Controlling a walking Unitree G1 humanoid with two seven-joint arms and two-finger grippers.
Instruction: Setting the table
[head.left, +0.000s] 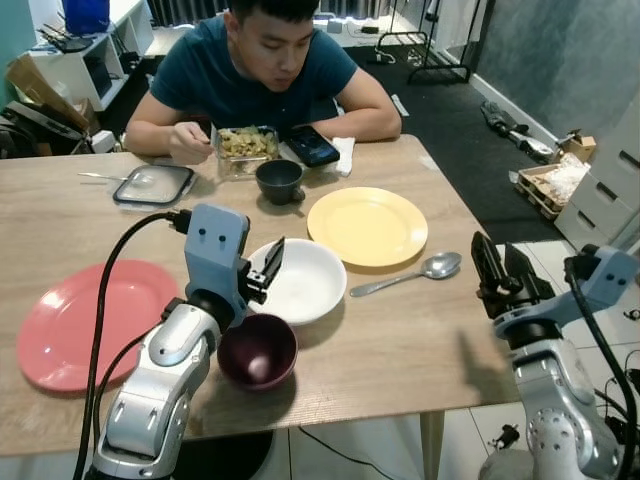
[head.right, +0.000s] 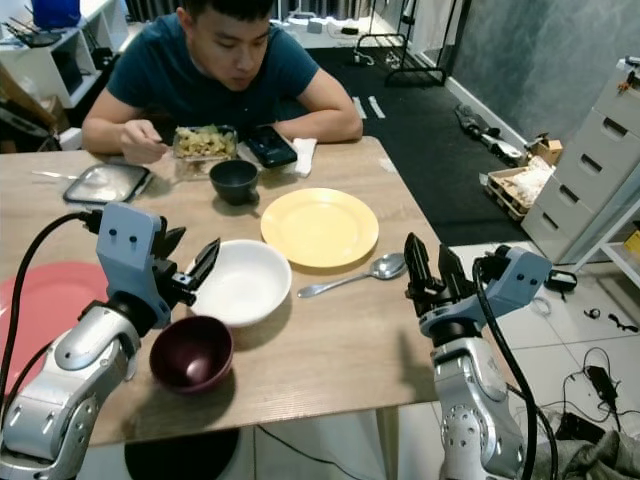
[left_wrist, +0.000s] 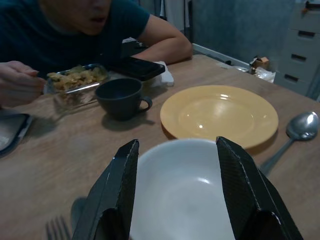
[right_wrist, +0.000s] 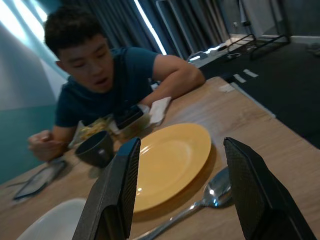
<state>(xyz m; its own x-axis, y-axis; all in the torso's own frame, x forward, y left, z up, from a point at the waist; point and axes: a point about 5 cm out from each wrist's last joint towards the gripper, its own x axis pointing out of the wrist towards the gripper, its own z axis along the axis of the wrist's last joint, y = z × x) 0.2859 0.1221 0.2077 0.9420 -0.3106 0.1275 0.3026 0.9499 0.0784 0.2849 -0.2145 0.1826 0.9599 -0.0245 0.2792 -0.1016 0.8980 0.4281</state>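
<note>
Pink plate: lay left of the white bowl, near the robot's side, flat on the wood.
Lid: a clear container lid sat at the far left, with what looked like a thin utensil beside it, too small to tell.
Left gripper: hovered over the near rim of the white bowl, its two black fingers spread apart and holding nothing.
Maroon bowl: stood just below the left wrist, close to the table's near edge, touching or nearly touching the white bowl.
White bowl: sat mid-table, empty, between the pink plate and the yellow plate.
Dark cup: stood beyond the white bowl, in front of the person.
Person: sat at the far side, leaning over a glass food container, a phone beside it.
Yellow plate: lay right of centre, empty.
Spoon: rested just beside the yellow plate's near right edge, bowl end pointing right.
Right gripper: was held off the table's right edge, fingers parted, empty.
Table: wooden, light brown.
</note>
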